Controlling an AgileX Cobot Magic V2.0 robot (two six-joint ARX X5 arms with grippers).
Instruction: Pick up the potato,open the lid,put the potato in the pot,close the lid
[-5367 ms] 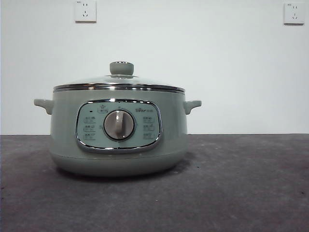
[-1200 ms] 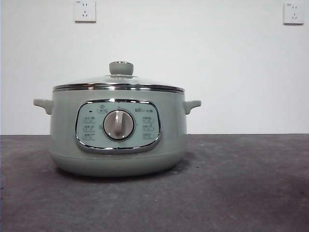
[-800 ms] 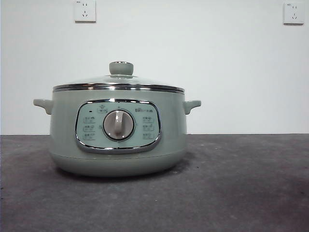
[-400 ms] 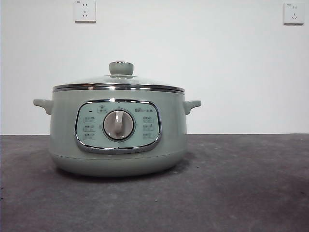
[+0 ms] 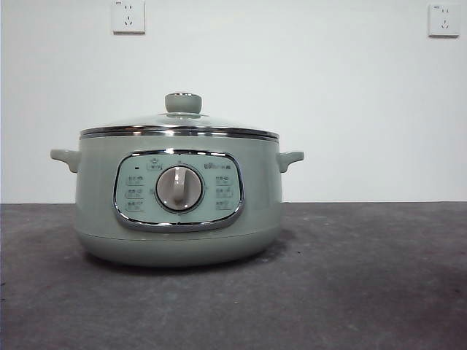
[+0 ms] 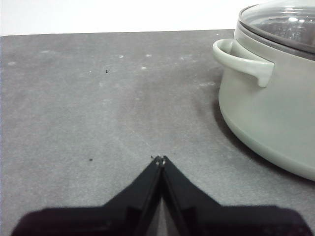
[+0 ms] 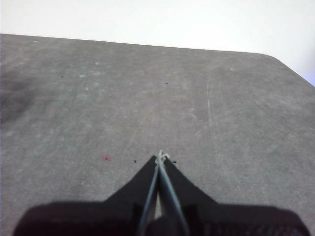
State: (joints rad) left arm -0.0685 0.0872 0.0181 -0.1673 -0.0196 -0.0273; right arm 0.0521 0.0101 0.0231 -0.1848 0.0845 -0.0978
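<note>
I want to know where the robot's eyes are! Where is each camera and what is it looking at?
Front view: sits low at table height, looks level at the pot with the lid on; no robot part shows.
Left wrist view: on the left arm, looks over the table at the pot's side; the left pincer shows, shut.
Right wrist view: on the right arm, looks over bare table; the right pincer shows, shut.
Front and left wrist views share the pot and lid.

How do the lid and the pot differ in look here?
The lid is clear glass with a chrome rim; the pot is opaque pale green. The lid is a shallow dome with one knob on top; the pot is deep and squat, with two side handles and a dial. Both are round, and the lid's knob matches the pot's green.
</note>
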